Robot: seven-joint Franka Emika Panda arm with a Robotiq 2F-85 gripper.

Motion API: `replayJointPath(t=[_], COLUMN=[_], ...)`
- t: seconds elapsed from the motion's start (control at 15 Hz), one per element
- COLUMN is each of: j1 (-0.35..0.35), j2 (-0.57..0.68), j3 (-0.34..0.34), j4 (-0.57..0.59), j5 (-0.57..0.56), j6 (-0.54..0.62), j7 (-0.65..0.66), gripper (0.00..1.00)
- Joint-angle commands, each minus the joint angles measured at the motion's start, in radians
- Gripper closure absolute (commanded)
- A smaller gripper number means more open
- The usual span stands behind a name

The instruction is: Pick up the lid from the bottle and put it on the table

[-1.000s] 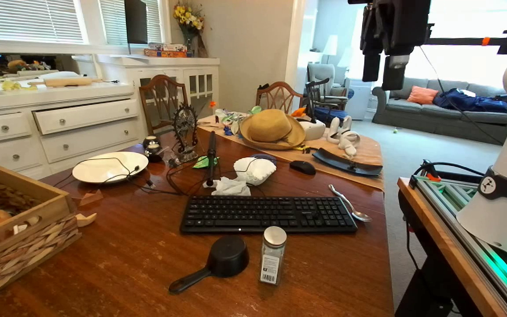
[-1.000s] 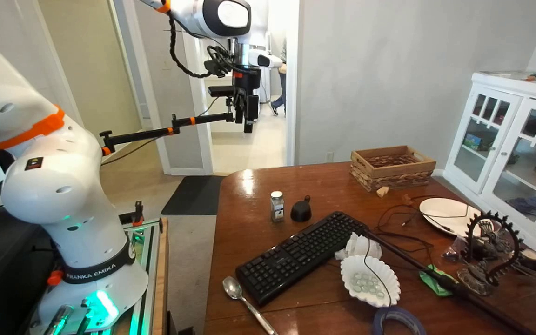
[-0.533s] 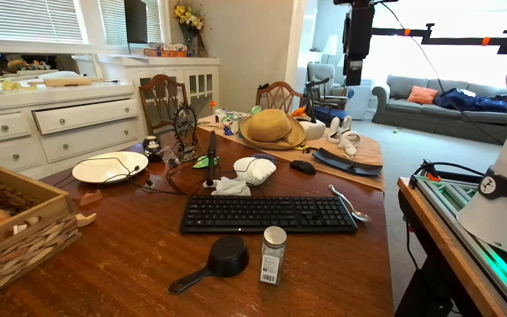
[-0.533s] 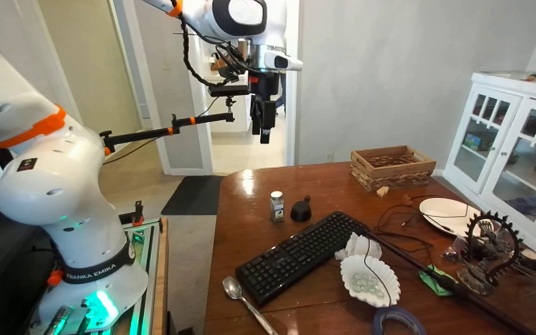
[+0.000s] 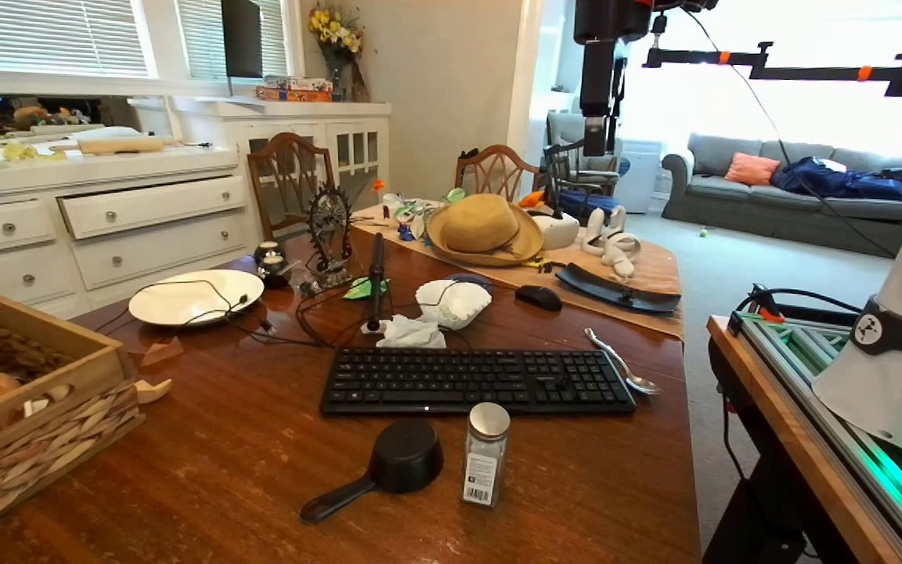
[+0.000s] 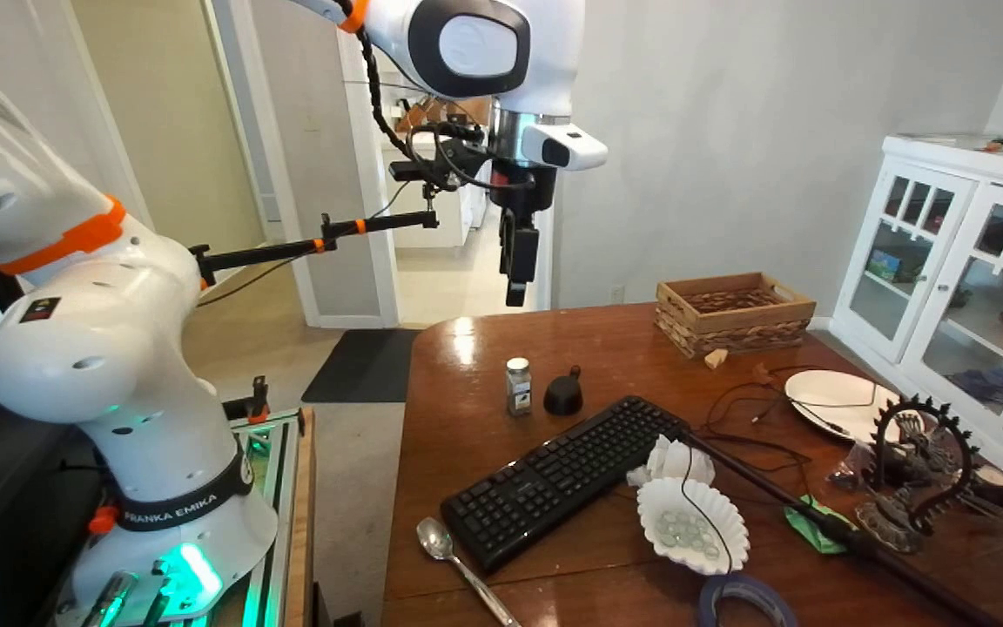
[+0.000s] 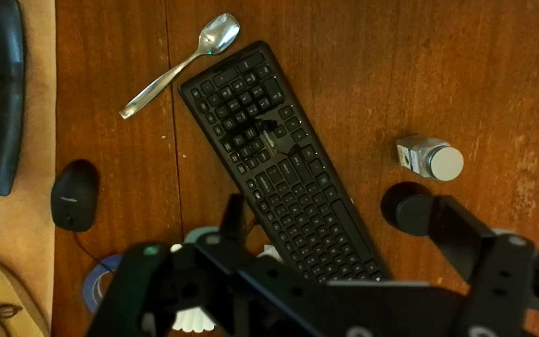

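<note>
Lid (image 7: 447, 164), capping the upright bottle (image 7: 415, 152), stands off the space-bar edge of the keyboard (image 7: 286, 172); the hand (image 7: 339, 208), spread wide, hangs higher, seemingly over the keyboard itself.

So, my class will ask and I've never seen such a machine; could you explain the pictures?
It is a white robot arm; the black gripper at its end works like finger and thumb. Two views are taken from outside; the third looks down from the arm itself onto the brown table. There a bottle stands with its lid on, beside a black scoop; a keyboard, spoon and mouse also lie there, among other things. The gripper is open and holds nothing.
</note>
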Motion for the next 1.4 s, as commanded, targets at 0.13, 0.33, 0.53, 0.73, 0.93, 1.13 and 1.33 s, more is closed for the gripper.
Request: replayJointPath(t=[0.13,0.33,0.53,0.73,0.93,1.13,1.33], j1=[-0.024,-0.03,-0.03,-0.03,-0.03,-0.037,-0.04], j2=[-0.001,-0.007,-0.008,-0.009,-0.009,0.025,0.132], j3=[-0.029,-0.044,-0.044,-0.044,-0.044,-0.056,-0.048], j4=[-0.025,-0.041,-0.041,-0.041,-0.041,-0.011,0.072], j5=[0.063,0.084,0.085,0.086,0.086,0.085,0.084], j6=[0.004,0.005,0.006,0.006,0.006,0.013,0.029], j7=[-0.036,-0.051,-0.051,-0.051,-0.051,-0.076,-0.056], gripper=[0.0,0.0,0.0,0.0,0.0,0.0,0.0])
